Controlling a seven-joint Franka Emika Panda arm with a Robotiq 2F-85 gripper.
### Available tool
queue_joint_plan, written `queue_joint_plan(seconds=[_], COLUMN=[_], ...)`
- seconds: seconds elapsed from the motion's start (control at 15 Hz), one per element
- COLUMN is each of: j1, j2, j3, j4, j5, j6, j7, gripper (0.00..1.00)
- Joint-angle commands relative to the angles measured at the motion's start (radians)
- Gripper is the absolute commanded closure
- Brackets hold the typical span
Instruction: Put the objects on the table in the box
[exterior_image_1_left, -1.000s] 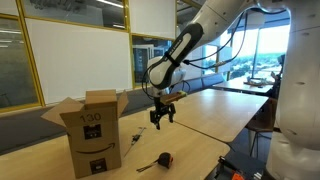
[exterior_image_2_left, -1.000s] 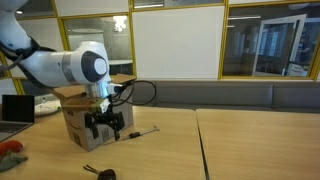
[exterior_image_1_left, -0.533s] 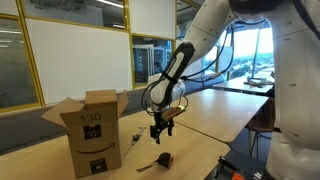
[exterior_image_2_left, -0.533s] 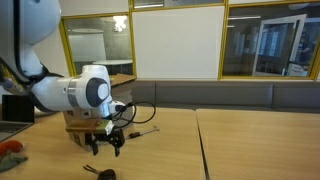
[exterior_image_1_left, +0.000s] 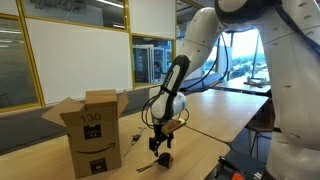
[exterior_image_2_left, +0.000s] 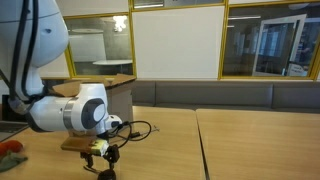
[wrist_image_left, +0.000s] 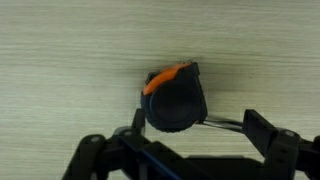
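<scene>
The jaws stand spread wide on the gripper (wrist_image_left: 175, 132), one to each side of a small round black object with an orange edge (wrist_image_left: 176, 96), and neither one visibly touches it in the wrist view. That object lies flat on the pale wood-grain worktop (wrist_image_left: 60, 60), and a thin dark line (wrist_image_left: 226, 122) runs out from its side towards one finger. In an exterior view the gripper (exterior_image_1_left: 161, 148) hangs low, just over the same black and orange object (exterior_image_1_left: 166, 158), which sits near the front edge of the worktop (exterior_image_1_left: 205, 112). The cardboard box (exterior_image_1_left: 92, 130) stands upright, flaps open, well apart from the object. A small dark item (exterior_image_1_left: 132, 139) lies on the worktop between the box and the gripper; what it is cannot be told at this size. A thin strip (exterior_image_1_left: 146, 164) lies just beside the black object on the box side. In an exterior view the arm's bulky white joint (exterior_image_2_left: 78, 112) hides most of the box, and the gripper (exterior_image_2_left: 101, 152) points down close to the worktop (exterior_image_2_left: 240, 140), the object below it barely visible at the bottom edge.
</scene>
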Motion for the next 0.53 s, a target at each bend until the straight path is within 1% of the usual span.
queue_joint_plan(seconds=[0.0, 0.13, 0.47], j1=[0.014, 0.029, 0.023], j2=[0.022, 0.037, 0.059], j3=[0.000, -0.019, -0.036], j4=[-0.026, -0.031, -0.022], j5=[0.025, 0.001, 0.002], j6=[0.063, 0.074, 0.073], j7=[-0.015, 0.009, 0.002], gripper=[0.00, 0.00, 0.00])
